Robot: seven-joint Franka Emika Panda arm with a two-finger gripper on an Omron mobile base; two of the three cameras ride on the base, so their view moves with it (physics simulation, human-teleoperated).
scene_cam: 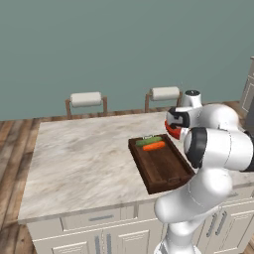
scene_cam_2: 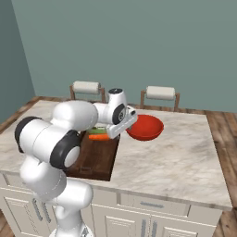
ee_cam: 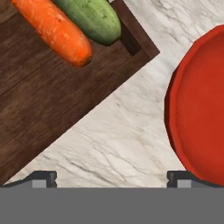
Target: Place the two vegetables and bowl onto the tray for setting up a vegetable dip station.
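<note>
- The carrot (ee_cam: 54, 30) and the green cucumber (ee_cam: 92, 17) already lie side by side at the far end of the wooden tray (ee_cam: 52, 113), touching or nearly so, tucked close to the tray's end wall.
- The red bowl (scene_cam_2: 145, 127) sits on the marble counter (scene_cam: 79, 158) just beside the tray's long side, not on it, so by my reckoning it is the one piece left to move.
- The gripper (ee_cam: 111, 177) hangs over the strip of counter between tray and bowl with its jaws spread wide and nothing between them; one finger tip (ee_cam: 41, 178) sits over the counter by the tray's edge, the other over the bowl's near rim.
- Worry one: the bowl is broad and shallow (about as wide as the tray itself, it looks), so the only sensible hold is a pinch on the rim. A pinch that bites too shallow on that smooth lip could let the bowl slip or tip as it rises.
- Worry two: coming down as it stands now, one finger might land on top of the rim rather than straddling it, and shove the bowl off across the counter.
- Worry three: the vegetables take up the far end of the tray. Set down carelessly, the bowl could land on them, perch tilted on the raised edge, or knock the carrot rolling.
- Two stools (scene_cam: 85, 100) stand behind the counter, well out of the way.
</note>
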